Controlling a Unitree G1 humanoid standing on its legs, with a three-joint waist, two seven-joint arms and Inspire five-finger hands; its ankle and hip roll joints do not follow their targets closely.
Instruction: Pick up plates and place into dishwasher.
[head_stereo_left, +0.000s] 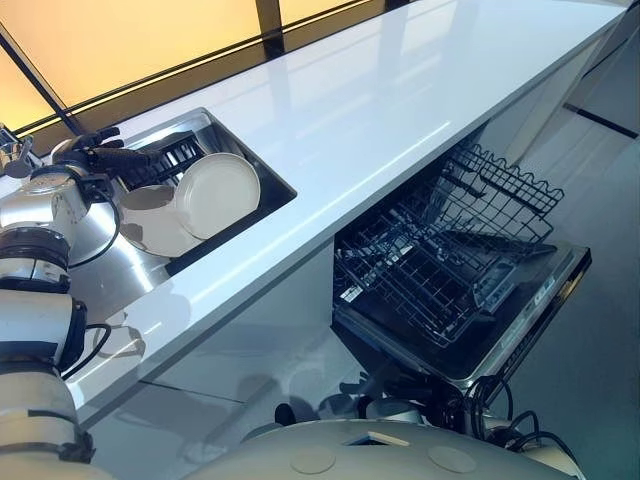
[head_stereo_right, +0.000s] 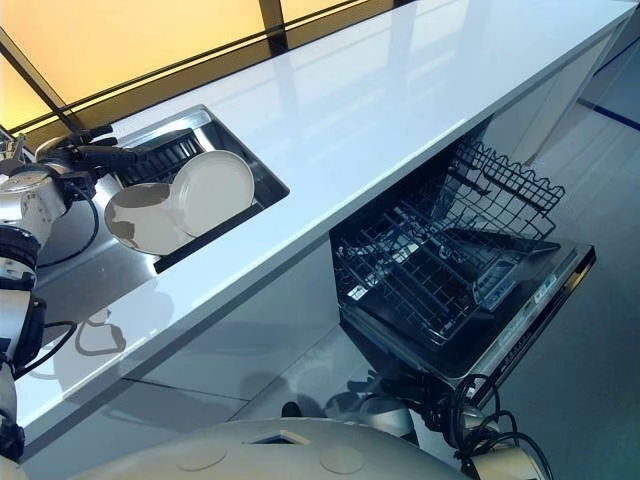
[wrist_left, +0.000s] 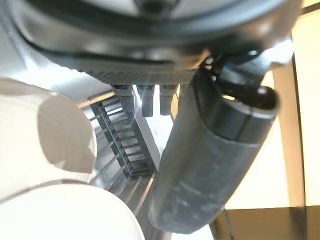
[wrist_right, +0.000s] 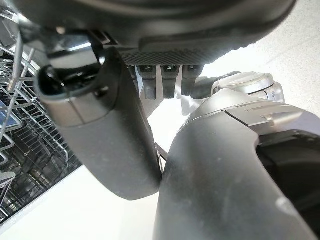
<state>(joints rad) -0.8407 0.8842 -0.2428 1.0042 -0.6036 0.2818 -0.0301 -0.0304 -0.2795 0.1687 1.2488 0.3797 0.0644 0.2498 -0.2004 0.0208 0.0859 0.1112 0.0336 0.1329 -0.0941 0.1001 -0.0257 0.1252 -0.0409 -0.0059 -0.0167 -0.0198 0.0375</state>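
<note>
Both plates (head_stereo_left: 217, 194) lean overlapped in the sink (head_stereo_left: 190, 118), and neither is held. The left hand (head_stereo_left: 110, 157) hovers just beside them with fingers straight, grasping nothing. The right hand (wrist_right: 150, 20) hangs relaxed and empty near the dishwasher rack (head_stereo_left: 440, 250). We see one risk: a shallow pinch on a glossy rim may slip, or drag the second plate against the sink wall.

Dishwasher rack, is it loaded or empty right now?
Empty of dishes: the pulled-out rack holds no plates among its wire tines, and the plates sit in the sink.
</note>
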